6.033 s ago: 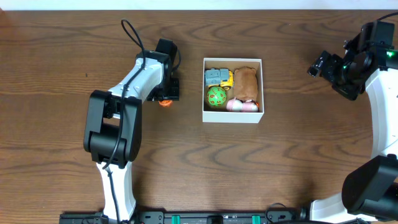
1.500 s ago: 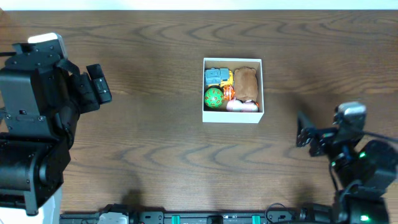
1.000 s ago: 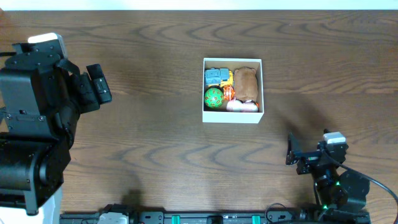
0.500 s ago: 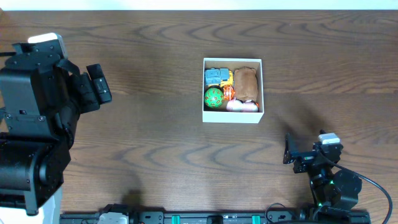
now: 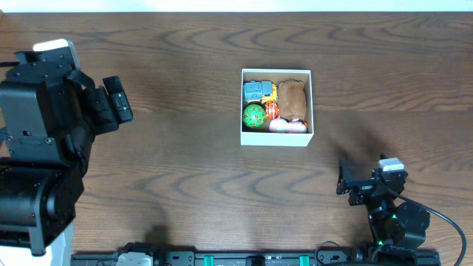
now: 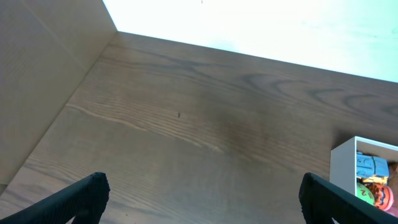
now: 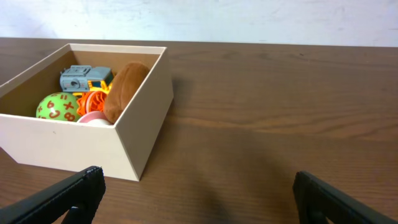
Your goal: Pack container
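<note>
The container [image 5: 275, 138], a white-walled square box, stands just right of the table's middle. Inside lie a blue-grey toy car [image 5: 256, 91], a brown plush [image 5: 293, 100], a green ball [image 5: 254, 114], an orange toy [image 5: 272, 111] and a pink piece [image 5: 287, 126]. My left gripper [image 5: 117, 100] is far to the left, open and holding nothing; its view [image 6: 202, 193] catches only the container's corner [image 6: 345, 171]. My right gripper [image 5: 344, 177] sits low at the front right, open and holding nothing [image 7: 196, 186], facing the bare table right of the container.
The left arm's black bulk [image 5: 37, 148] fills the left edge and the right arm's base [image 5: 399, 225] stands at the front right. Brown wood tabletop [image 5: 185, 185] surrounds the box. The table's far edge meets a white backdrop [image 6: 249, 25].
Both arms have drawn back from the container to the table's sides. The orange toy that lay left of the box is now inside it. Nothing has moved in the last half second.
</note>
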### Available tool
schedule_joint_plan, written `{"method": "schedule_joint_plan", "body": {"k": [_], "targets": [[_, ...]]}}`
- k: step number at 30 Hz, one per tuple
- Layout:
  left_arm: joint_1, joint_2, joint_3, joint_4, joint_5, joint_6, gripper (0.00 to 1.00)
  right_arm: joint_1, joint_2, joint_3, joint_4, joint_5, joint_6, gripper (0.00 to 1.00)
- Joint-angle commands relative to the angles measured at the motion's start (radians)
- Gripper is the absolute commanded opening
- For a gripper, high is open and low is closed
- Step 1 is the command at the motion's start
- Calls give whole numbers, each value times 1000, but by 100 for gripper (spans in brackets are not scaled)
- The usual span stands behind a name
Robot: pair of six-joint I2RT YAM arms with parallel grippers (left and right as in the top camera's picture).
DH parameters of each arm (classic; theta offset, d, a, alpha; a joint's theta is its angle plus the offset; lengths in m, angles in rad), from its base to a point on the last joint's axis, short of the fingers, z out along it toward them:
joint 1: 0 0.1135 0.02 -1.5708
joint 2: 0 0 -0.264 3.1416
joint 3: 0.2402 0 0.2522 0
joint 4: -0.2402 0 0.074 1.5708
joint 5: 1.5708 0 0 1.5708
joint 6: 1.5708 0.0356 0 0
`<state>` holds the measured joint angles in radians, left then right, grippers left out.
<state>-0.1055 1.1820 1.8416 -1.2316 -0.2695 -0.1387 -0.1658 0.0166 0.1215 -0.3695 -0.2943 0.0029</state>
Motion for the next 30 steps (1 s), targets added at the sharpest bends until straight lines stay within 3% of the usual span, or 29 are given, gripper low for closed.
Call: {"method": "schedule_joint_plan", "body": {"k": [1,19,23,30], "targets": [[6,2,13,-3,-12,-16,98,10,-11,-11,3,6,-4,99],[28,-52,-48,28,-1,-4,98,10,-11,-11,3,6,-4,99],[50,-146,-205,141,-1,-5,98,10,-11,-11,3,6,-4,99],[67,-388,-639,423,-1,-6,98,10,-11,-11,3,6,-4,99]]}}
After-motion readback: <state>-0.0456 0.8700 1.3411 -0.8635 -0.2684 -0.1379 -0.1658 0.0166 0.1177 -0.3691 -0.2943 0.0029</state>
